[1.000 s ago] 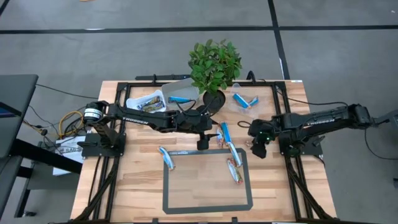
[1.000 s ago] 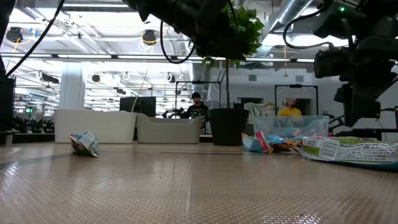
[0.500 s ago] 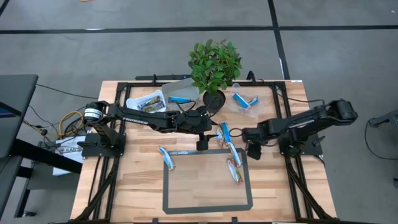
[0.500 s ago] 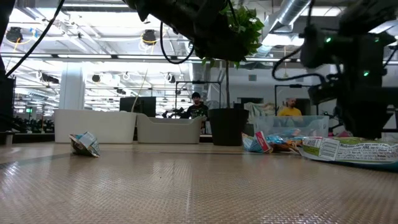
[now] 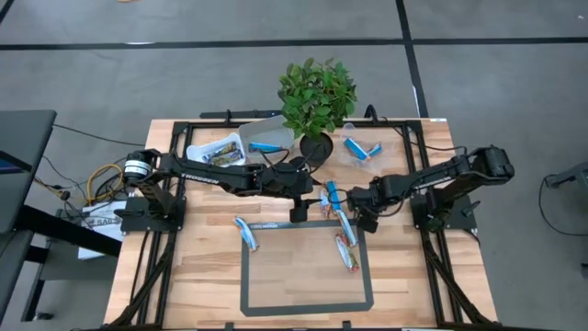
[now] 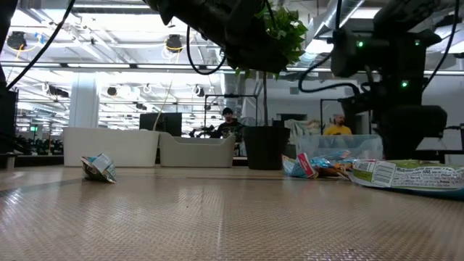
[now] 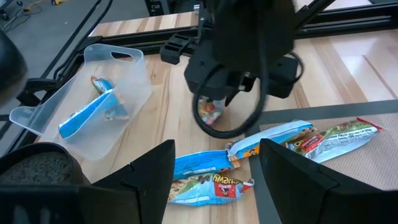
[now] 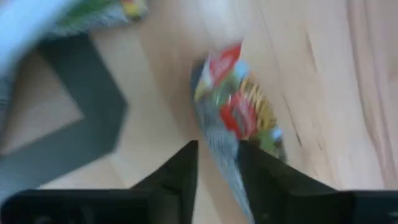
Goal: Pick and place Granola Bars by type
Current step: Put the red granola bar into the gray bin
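Note:
Several slim wrapped granola bars lie flat at the table's middle: blue-and-white ones (image 5: 333, 195) (image 5: 246, 232) and one more (image 5: 347, 253) on a grey taped rectangle (image 5: 246, 280). My left gripper (image 5: 299, 211) hangs open over the middle, with blue bars (image 7: 205, 168) ahead of its fingers. My right gripper (image 5: 358, 217) has reached in from the right and is closing on a red-green-gold bar (image 8: 239, 115). That bar also shows under the right gripper in the left wrist view (image 7: 208, 112). My right gripper has its two fingers still apart over the red-green-gold bar, at the bar's near end (image 8: 222, 158). The rest of the bar sticks out past the fingertips. In the left wrist view the bar (image 7: 208, 112) lies under the gripper, still on the wood.
A white tub (image 5: 220, 150) with brown bars and a grey tub with a blue bar stand at the far left. Another tub (image 5: 363, 149) with blue bars sits at the far right. A potted plant (image 5: 317, 101) stands between them. People show in the room behind (image 6: 229, 123).
My right gripper has travelled toward the table's left, from beside its base to the bars at the middle. In the low view it has dropped lower. The bars on the table have kept their places.

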`<action>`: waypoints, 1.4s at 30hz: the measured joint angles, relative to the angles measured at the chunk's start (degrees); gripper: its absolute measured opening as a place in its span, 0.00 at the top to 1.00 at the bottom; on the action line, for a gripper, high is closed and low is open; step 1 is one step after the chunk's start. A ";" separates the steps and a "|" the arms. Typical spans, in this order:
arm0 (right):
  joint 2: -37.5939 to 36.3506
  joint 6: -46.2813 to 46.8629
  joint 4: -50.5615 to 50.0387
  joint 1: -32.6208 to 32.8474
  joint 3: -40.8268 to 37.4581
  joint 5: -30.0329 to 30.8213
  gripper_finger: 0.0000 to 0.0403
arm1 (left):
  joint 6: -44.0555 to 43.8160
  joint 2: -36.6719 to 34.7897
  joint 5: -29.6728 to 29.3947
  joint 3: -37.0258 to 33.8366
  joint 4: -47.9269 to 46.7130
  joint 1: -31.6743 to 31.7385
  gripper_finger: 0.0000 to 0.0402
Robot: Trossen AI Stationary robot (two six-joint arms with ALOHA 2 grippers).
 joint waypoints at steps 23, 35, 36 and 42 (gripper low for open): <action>-0.14 -0.01 2.16 0.10 0.14 -6.47 0.90 | 0.09 0.00 0.03 0.00 -1.11 -0.02 0.43; -0.17 -4.17 4.39 0.37 0.16 -2.62 0.84 | 0.09 -0.01 0.02 0.00 -1.07 -0.02 0.43; -0.17 -4.37 4.29 0.51 0.18 -2.64 0.82 | 0.09 0.00 0.03 0.00 -1.07 -0.02 0.43; -0.17 -4.57 -0.26 0.46 3.06 -2.41 0.62 | 0.09 -0.02 0.01 0.00 -1.04 -0.02 0.43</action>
